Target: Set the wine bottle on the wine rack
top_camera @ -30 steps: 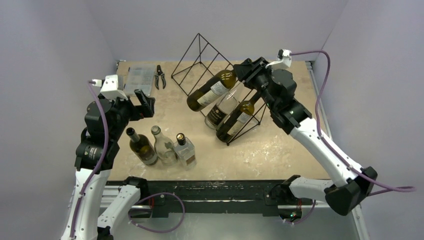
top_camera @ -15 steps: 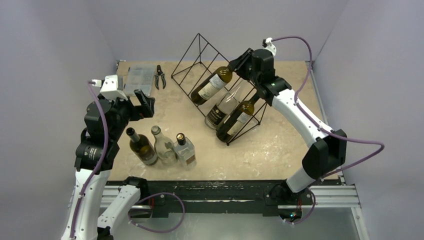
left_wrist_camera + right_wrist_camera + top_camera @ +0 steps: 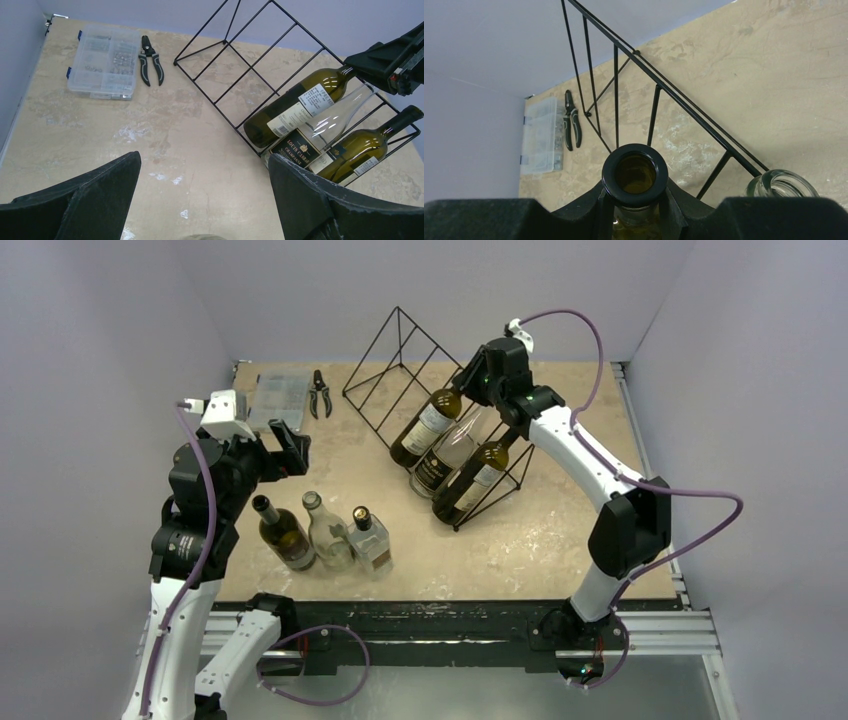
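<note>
1. My right gripper (image 3: pixel 478 375) is clamped on the neck of the wine bottle (image 3: pixel 428 425), its fingers (image 3: pixel 594 205) pressed in just under the lip.
2. The wine bottle lies sloped in a slot of the wine rack (image 3: pixel 372 350), base low and mouth high, just beside a clear bottle (image 3: pixel 455 445); a second green bottle (image 3: pixel 478 475) fills the slot beyond that.
3. My left gripper (image 3: pixel 205 200) hangs spread wide and empty, well apart from the rack.
4. Three upright bottles (image 3: pixel 328 532) stand near the left arm; pliers (image 3: pixel 321 392) and a parts box (image 3: pixel 278 398) sit at the far left.
</note>
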### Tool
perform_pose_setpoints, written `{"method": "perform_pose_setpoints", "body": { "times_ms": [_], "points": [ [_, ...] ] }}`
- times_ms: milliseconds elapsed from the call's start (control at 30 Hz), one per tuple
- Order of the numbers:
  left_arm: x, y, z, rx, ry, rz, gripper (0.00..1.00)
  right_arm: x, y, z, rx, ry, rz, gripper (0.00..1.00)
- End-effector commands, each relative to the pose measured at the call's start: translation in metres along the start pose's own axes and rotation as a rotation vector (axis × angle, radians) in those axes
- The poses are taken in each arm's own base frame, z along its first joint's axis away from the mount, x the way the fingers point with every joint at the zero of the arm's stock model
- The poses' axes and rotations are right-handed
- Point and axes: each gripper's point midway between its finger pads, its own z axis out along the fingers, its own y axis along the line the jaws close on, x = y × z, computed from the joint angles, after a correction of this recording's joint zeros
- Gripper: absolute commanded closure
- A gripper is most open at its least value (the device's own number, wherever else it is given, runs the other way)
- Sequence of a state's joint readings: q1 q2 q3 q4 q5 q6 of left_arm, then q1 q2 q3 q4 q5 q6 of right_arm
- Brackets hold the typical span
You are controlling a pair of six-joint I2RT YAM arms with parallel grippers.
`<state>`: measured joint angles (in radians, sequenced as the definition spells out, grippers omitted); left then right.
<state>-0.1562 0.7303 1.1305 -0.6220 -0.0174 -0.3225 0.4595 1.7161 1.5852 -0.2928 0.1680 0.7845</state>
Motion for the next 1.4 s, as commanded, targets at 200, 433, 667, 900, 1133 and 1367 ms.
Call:
{"method": "perform_pose_setpoints", "body": {
  "times_ms": [200,433,667,900,1133,1367],
  "points": [
    [-0.01,-0.003,0.0,0.012,-0.028,-0.016,0.0,-0.033,0.043,-0.008,-0.12,-0.135,-0.012,1.0],
    [-0.011,-0.003,0.0,0.013,-0.031,-0.013,0.0,-0.014,0.044,0.004,-0.113,-0.12,-0.055,1.0],
    [-0.012,-0.004,-0.003,0.015,-0.037,-0.013,0.0,-0.001,0.04,0.011,-0.098,-0.104,-0.08,0.8],
    [-0.012,-0.004,-0.003,0.016,-0.036,-0.011,0.0,-0.002,0.037,0.008,-0.072,-0.122,-0.122,0.63],
    [-0.012,-0.004,-0.003,0.017,-0.037,-0.012,0.0,-0.01,0.036,-0.001,-0.055,-0.145,-0.148,0.51],
    [-0.011,-0.004,-0.003,0.016,-0.035,-0.012,0.0,-0.019,0.037,-0.012,-0.047,-0.173,-0.167,0.46]
  ]
}}
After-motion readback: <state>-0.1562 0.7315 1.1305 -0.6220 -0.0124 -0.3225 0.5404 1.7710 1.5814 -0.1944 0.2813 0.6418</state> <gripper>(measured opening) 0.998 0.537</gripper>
